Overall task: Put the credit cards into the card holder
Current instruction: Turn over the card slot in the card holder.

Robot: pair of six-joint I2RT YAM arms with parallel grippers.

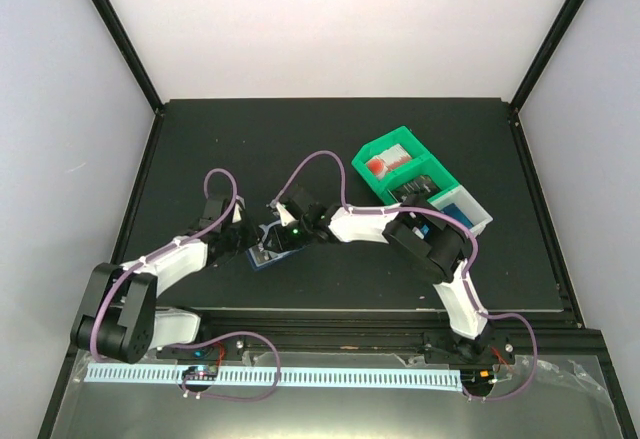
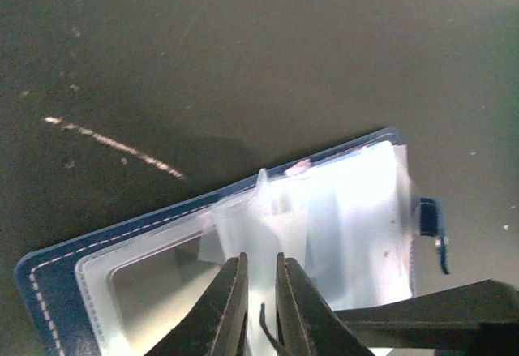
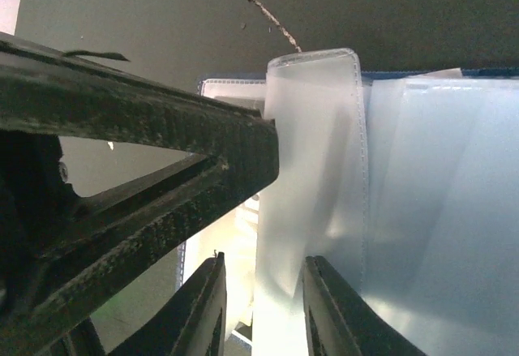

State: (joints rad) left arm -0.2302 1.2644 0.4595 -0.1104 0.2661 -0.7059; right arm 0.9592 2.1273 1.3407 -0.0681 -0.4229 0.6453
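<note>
The card holder (image 1: 268, 253) lies open on the black table, with a navy cover (image 2: 57, 275) and clear plastic sleeves (image 2: 349, 226). My left gripper (image 2: 261, 263) is nearly closed, pinching a raised fold of a clear sleeve. My right gripper (image 3: 264, 271) is open, with one upright clear sleeve (image 3: 316, 129) standing between its jaws. Both grippers meet over the holder in the top view, the left one (image 1: 252, 241) and the right one (image 1: 284, 230). No credit card shows in either wrist view. A blue flat patch (image 1: 455, 202), perhaps the cards, lies in a pale bin.
A row of bins stands at the back right: two green ones (image 1: 372, 151) and a pale end one (image 1: 478, 223). The left gripper's dark fingers (image 3: 162, 145) fill the left of the right wrist view. A right finger (image 2: 438, 315) crosses the left wrist view's lower right.
</note>
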